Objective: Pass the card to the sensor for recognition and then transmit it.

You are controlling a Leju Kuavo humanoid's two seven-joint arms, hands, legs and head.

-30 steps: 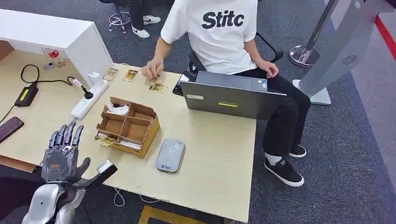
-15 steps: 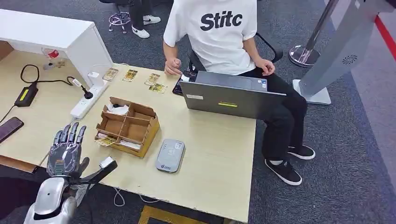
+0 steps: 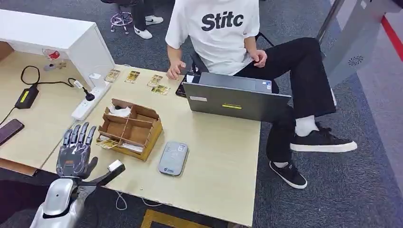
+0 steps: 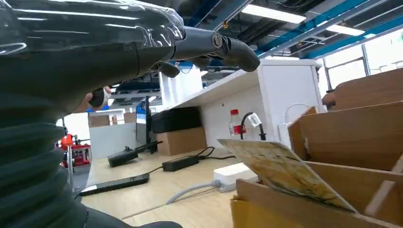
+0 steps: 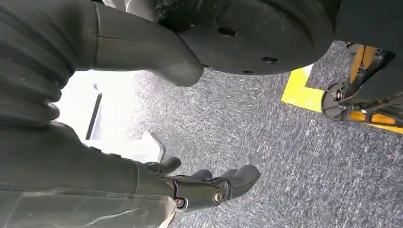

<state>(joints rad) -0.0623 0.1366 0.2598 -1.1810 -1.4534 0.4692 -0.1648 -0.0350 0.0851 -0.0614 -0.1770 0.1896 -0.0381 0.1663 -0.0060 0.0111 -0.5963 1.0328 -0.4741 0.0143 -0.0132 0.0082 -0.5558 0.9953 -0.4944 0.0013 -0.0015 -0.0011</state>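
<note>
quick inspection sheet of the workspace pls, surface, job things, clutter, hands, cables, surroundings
surface: light wood table, mostly bare near the front edge.
job's things: card sticking out of the cardboard organizer; grey sensor lies beside the organizer; four more cards at the far edge.
clutter: laptop, phone, small bottle, white cabinet.
hands: left hand open, fingers apart, at the table's near edge short of the card; right hand hangs over the floor, holding nothing.
cables: power strip with a plug in it; black adapter and its cord.
surroundings: seated person behind the laptop, grey carpet, yellow floor marking.
</note>
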